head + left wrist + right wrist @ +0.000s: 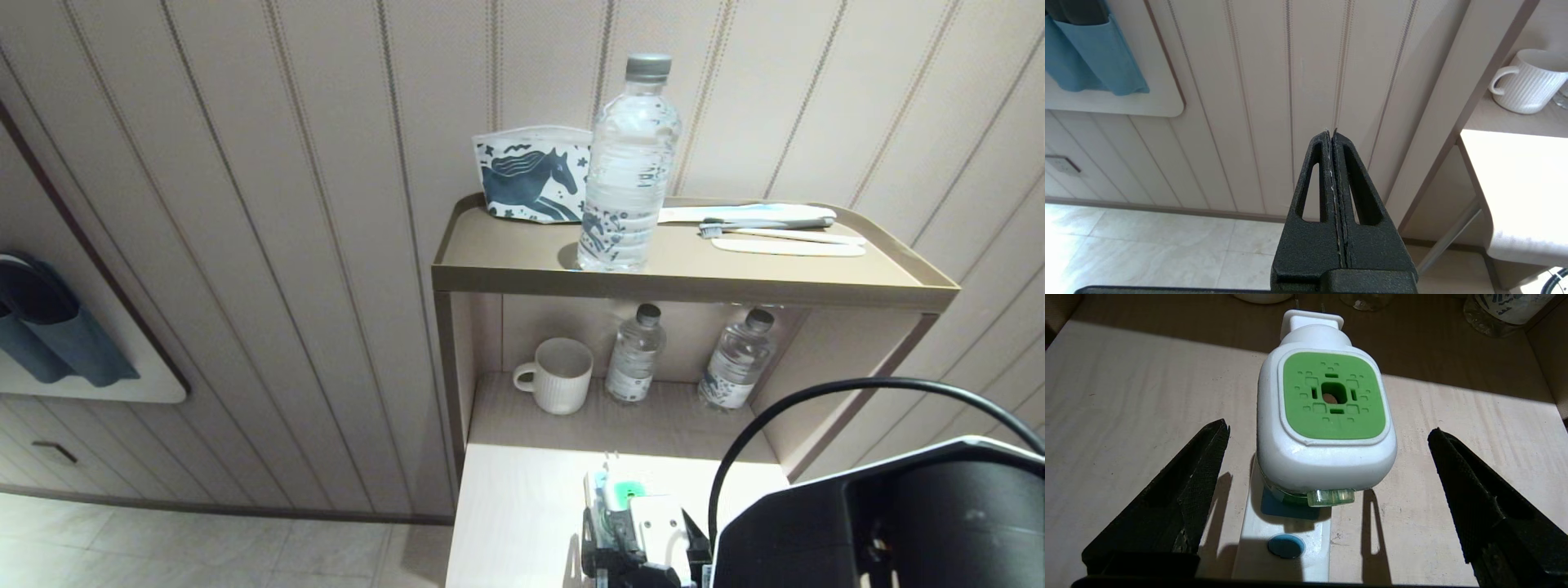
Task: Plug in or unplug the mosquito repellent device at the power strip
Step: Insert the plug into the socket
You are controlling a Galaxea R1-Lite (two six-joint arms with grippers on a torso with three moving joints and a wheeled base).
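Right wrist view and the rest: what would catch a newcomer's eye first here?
The mosquito repellent device, white with a bright green top, sits over the power strip on the pale tabletop, framed by the wide-open right gripper, which touches nothing. In the head view, a tall water bottle stands on the top shelf beside a horse-print pouch. The left gripper is shut, off to the side of the table.

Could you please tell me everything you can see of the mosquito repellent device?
The mosquito repellent device is a glossy white plastic unit with rounded corners and a square green face pierced by small slots around a central hole. A clear green part shows beneath it. It sits on the power strip; its prongs are visible at the far end. The right gripper is open, its fingers either side, not touching.
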